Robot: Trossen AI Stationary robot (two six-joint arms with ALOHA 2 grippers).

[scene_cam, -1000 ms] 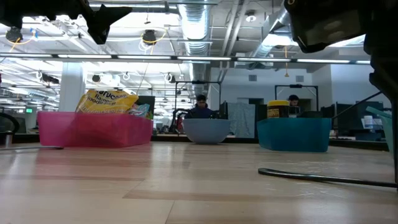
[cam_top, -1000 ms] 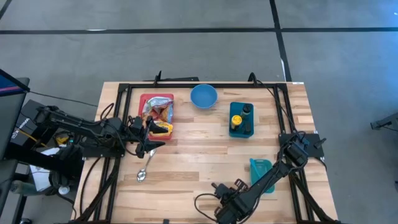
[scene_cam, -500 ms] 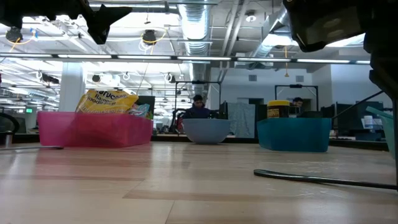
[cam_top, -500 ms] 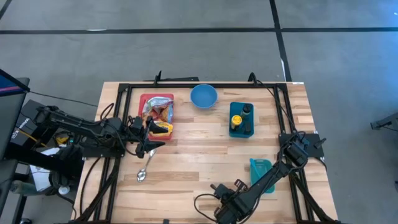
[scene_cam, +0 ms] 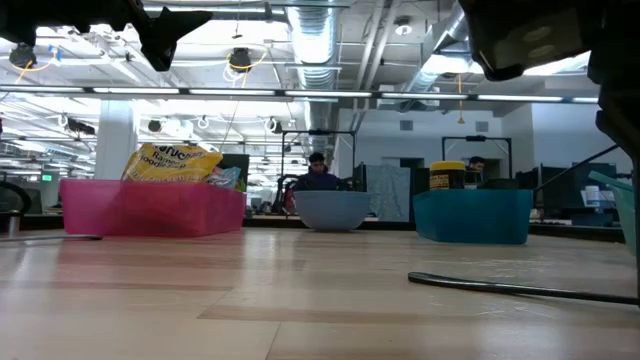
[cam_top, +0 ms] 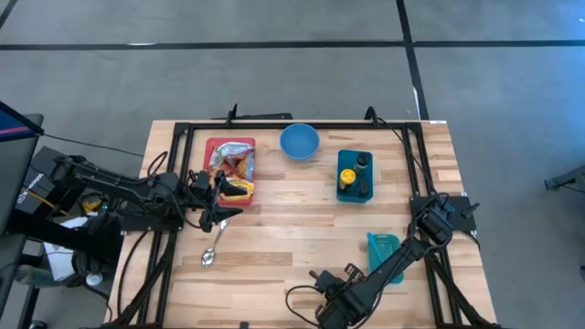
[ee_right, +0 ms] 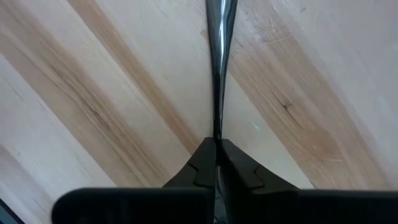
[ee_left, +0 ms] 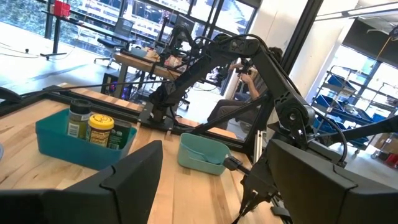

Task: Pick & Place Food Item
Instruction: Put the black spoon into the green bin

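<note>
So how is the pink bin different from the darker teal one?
The pink bin holds crumpled snack packets; the teal bin holds two upright jars. The pink bin sits on the left arm's side, the teal bin towards the right arm's. Both are rectangular open-topped plastic bins, flanking the blue bowl.

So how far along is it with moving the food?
Nothing looks moved: the snack bags lie in the pink tray and the blue bowl looks empty. The open left gripper hovers beside that tray; the right gripper pinches a thin metal utensil. Picking and placing remain.
</note>
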